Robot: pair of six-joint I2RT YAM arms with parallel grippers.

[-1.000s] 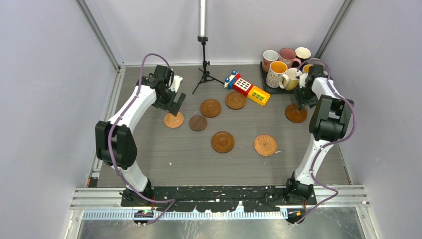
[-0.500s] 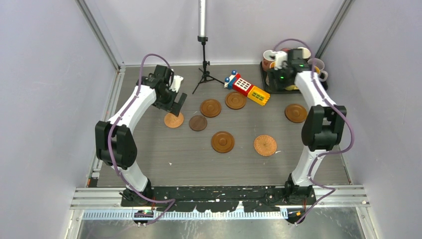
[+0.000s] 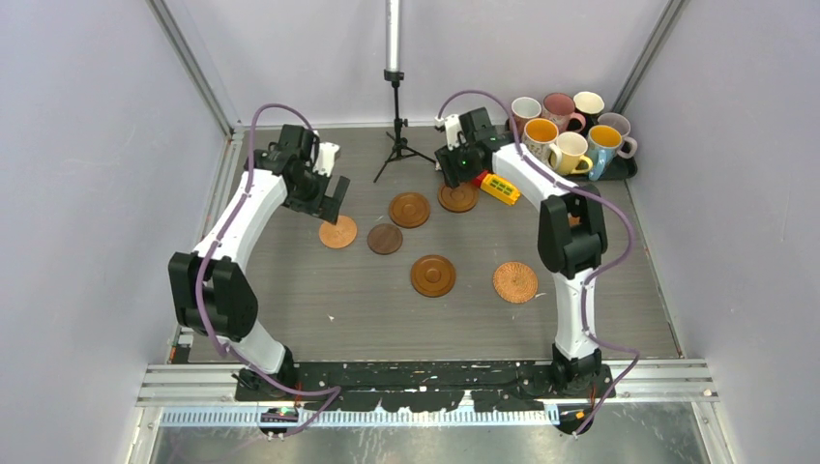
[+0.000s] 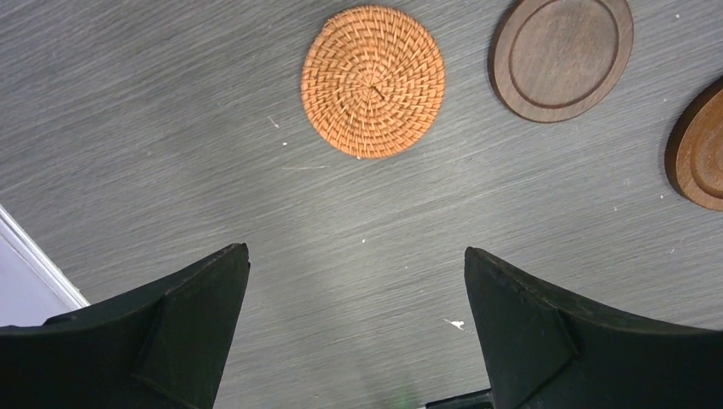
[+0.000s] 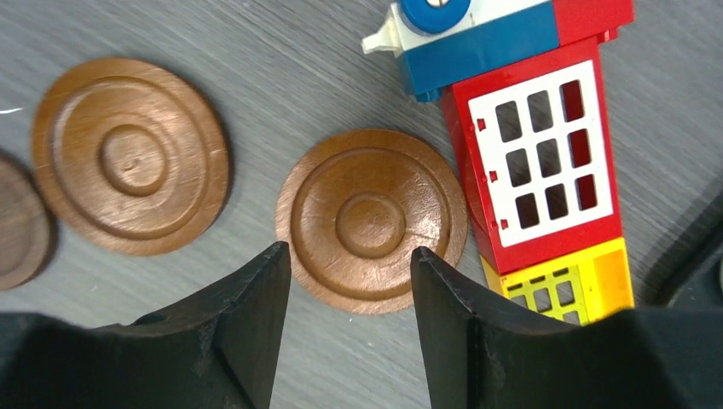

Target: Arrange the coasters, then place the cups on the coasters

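Note:
Several coasters lie across the table's middle: a woven one (image 3: 337, 232), a dark one (image 3: 385, 239), ringed brown ones (image 3: 409, 210) (image 3: 457, 197) (image 3: 432, 275) and a second woven one (image 3: 514, 282). Several cups (image 3: 571, 150) stand together at the back right. My left gripper (image 3: 327, 198) (image 4: 356, 251) hangs open and empty over bare table, just short of the woven coaster (image 4: 373, 81). My right gripper (image 3: 453, 176) (image 5: 349, 251) is open and empty, low over the near edge of a ringed brown coaster (image 5: 371, 220).
A red-yellow toy block (image 5: 537, 162) lies touching the right side of that coaster. The cups stand on a black tray (image 3: 629, 169). A small tripod (image 3: 396, 145) stands at the back centre. Walls close in on both sides.
My right arm has swung left from the far-right coaster, past the cups, to the coaster beside the toy block. The left arm drew slightly back and left.

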